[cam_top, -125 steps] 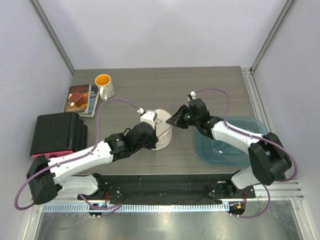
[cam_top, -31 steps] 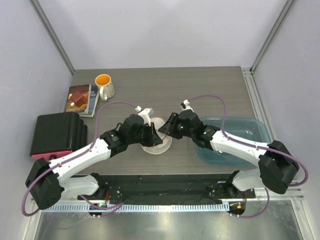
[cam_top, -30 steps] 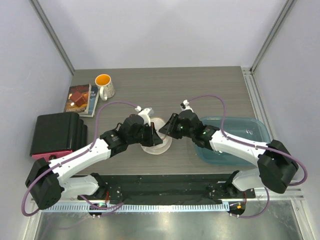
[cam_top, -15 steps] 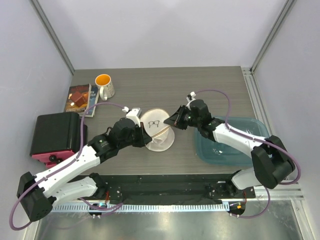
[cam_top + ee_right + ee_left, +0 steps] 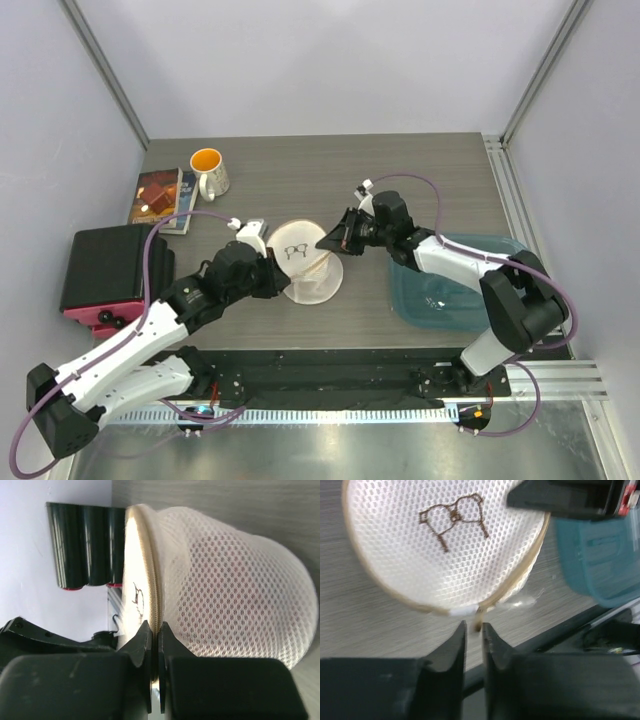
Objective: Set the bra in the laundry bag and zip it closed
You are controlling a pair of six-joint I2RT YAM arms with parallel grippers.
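**Bag tipped on its side mid-table, both claws pinched on the zip edge**

I see the white dome-shaped mesh laundry bag [image 5: 300,262] on the grey wood-grain table [image 5: 420,180], roughly centre, between the two arms.

Top cam gives the layout only; both sets of fingertips are too small to read there. L wrist cam shows the flat circular face w/ its small brown glasses-like mark [image 5: 452,520]. It also shows the L gripper [image 5: 472,626], fingers pressed nearly together on the little tan zipper pull [image 5: 478,625] hanging at the rim's low edge. R wrist cam shows the bag side-on. The R gripper [image 5: 155,630] is squeezed tight on the tan zipper rim [image 5: 145,555], about a quarter of the way round from the pull.

Orientation: the face tilts up toward the far-left and the dome bulges toward the near-right, resting on the table. So the face-to-dome axis runs diagonal, not vertical.

Materials: open honeycomb mesh, soft and rounded on the dome, stretched flat across the face; the rim is a stiff woven tan band. A faint pinkish tint shows thru the dome mesh; can't tell what it is.

The teal translucent plastic bin [image 5: 455,300] sits just right of the bag, and the ribbed black case [image 5: 85,545] well left.
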